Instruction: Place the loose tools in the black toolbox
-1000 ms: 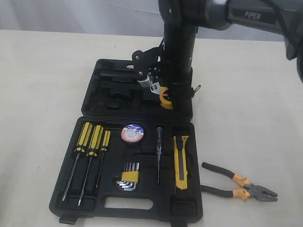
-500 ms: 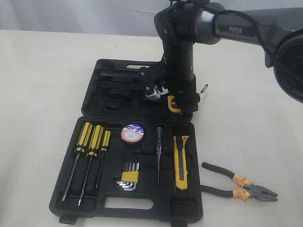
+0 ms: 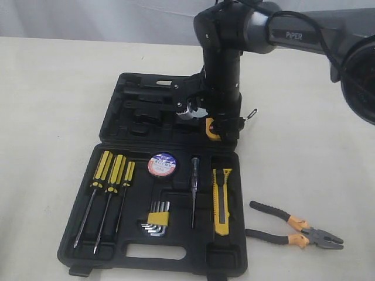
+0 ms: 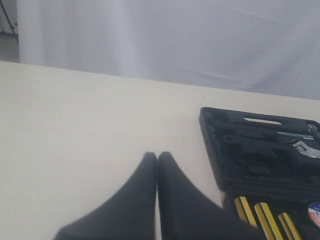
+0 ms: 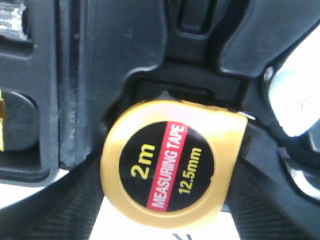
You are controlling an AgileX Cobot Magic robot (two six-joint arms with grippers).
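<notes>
Open black toolbox (image 3: 199, 257) fills middle of frame. Over its far half, upper middle: right gripper (image 3: 214, 127), fingers (image 5: 270, 210) squeezing yellow tape measure (image 3: 211, 131). Cannot tell if tape measure touches box. In near half lie black tape roll (image 3: 164, 164), centre, and utility knife (image 3: 221, 201), right of it. On table (image 3: 47, 105), lower right, beside box: pliers (image 3: 296, 231). In left wrist view, left gripper (image 4: 157, 157) pressed shut, holding nothing.
</notes>
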